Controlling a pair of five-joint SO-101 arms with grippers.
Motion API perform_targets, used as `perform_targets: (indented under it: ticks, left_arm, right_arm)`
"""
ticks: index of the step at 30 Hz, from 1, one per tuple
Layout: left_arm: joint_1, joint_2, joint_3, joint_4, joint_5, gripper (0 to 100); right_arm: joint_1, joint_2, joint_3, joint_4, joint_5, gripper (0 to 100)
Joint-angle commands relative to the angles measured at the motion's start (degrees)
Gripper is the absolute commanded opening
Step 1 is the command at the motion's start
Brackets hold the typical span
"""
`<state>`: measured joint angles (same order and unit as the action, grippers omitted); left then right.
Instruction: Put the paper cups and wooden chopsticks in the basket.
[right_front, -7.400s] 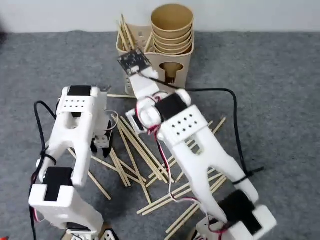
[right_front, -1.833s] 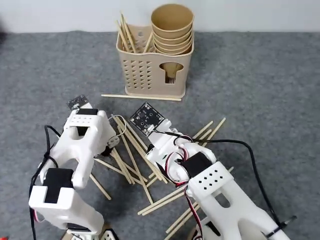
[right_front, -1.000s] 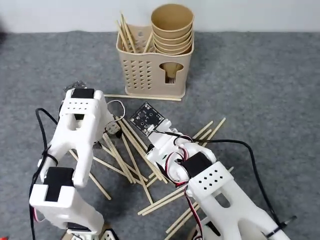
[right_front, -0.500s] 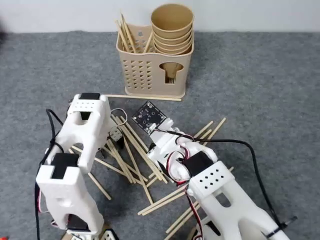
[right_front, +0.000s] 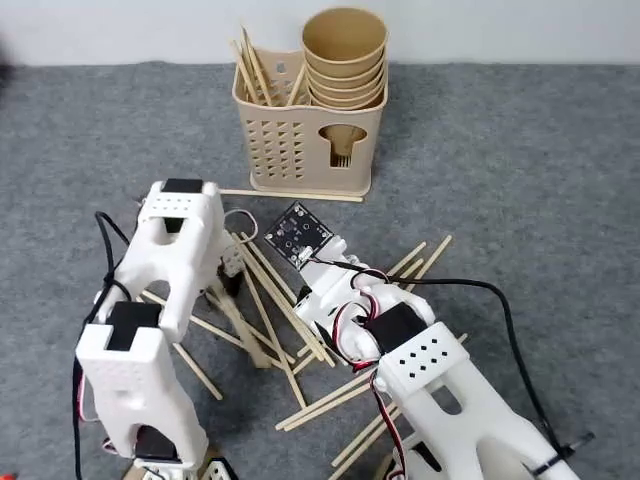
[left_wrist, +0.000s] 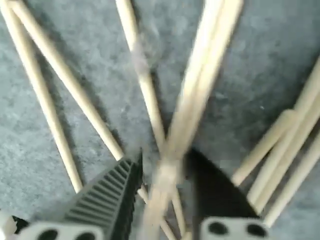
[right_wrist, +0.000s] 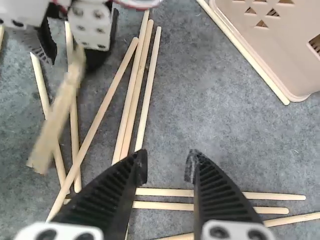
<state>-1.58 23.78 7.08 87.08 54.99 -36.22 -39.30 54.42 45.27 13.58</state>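
The left gripper (left_wrist: 162, 167) is closing around thin wooden chopsticks (left_wrist: 197, 95), just above the grey carpet (right_front: 520, 180). The right gripper (right_wrist: 166, 165) is hanging open with nothing in it, over more loose chopsticks (right_wrist: 131, 100). The stacked brown paper cups (right_front: 345, 60) are sitting in the beige plastic basket (right_front: 300, 150).

I've got the high cam looking steeply down on the basket (right_front: 300, 150) and both arms, the left wrist cam very close over the chopsticks (left_wrist: 145, 90) near the basket, and the right wrist cam farther back facing the basket's foot, sharing those chopsticks and the left gripper (right_wrist: 72, 61).
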Motion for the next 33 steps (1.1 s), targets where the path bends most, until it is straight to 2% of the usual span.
perform_targets:
  ticks: [1, 27, 33]
  left_arm:
    - [-0.3, -0.6, -2.7, 1.1, 0.6, 2]
    - [-0.4, -0.9, -4.4, -0.4, 0.7, 1]
    - [-0.4, -0.9, -13.7, 7.3, 0.7, 1]
  right_arm:
    - [0.7, -2.0, -0.8, -1.3, 0.5, 14.4]
    - [1.2, -1.9, -0.6, -1.3, 0.4, 14.4]
    - [1.2, -1.9, -0.5, -1.3, 0.3, 14.4]
